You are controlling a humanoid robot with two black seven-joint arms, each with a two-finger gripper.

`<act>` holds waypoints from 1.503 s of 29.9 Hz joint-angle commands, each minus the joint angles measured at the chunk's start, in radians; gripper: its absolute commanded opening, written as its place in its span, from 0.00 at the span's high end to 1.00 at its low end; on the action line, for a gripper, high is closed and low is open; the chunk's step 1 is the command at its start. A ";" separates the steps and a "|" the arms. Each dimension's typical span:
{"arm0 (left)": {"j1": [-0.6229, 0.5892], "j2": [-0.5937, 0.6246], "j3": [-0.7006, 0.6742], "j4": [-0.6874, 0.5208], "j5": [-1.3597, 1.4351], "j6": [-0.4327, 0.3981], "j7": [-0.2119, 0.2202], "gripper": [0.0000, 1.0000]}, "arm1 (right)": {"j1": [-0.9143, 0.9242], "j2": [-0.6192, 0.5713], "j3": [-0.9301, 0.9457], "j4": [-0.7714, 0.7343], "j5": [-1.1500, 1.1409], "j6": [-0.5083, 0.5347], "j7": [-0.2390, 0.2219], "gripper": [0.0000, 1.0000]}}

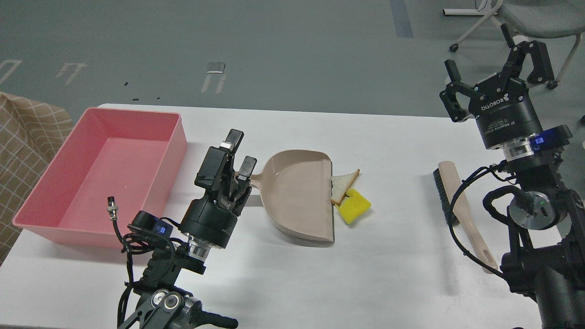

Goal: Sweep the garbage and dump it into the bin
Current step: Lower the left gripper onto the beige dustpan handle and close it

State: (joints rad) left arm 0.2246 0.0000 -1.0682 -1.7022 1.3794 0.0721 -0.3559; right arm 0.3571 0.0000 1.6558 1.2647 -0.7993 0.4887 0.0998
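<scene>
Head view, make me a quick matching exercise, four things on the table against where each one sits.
Things:
1. bin
2. dustpan
3. brush
4. bread slice

Places:
A. at the dustpan's open edge, touching the yellow block
B. far left of the table
C. right side, below the right gripper
D. middle, handle at the left gripper

Pairs: 1-B, 2-D, 3-C, 4-A

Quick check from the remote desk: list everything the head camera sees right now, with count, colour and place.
bin: one, pink, table's left end, nothing visible inside
dustpan: one, beige, table centre
bread slice: one, white with brown crust, at the dustpan's lip
sponge block: one, yellow, beside the bread
brush: one, beige handle, black bristles, table's right side
table: one, white
chair: one, grey, on floor, top right
left gripper: black, at dustpan handle
right gripper: black, open, raised above the brush
</scene>
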 commanded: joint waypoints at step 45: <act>-0.040 0.000 0.005 0.299 0.050 0.242 0.041 0.01 | -0.015 0.000 0.033 -0.014 -0.003 0.000 0.001 0.00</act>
State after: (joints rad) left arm 0.2050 0.0000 -1.0627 -1.4201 1.4297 0.3140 -0.3153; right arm 0.3428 0.0000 1.6890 1.2584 -0.8015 0.4887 0.1000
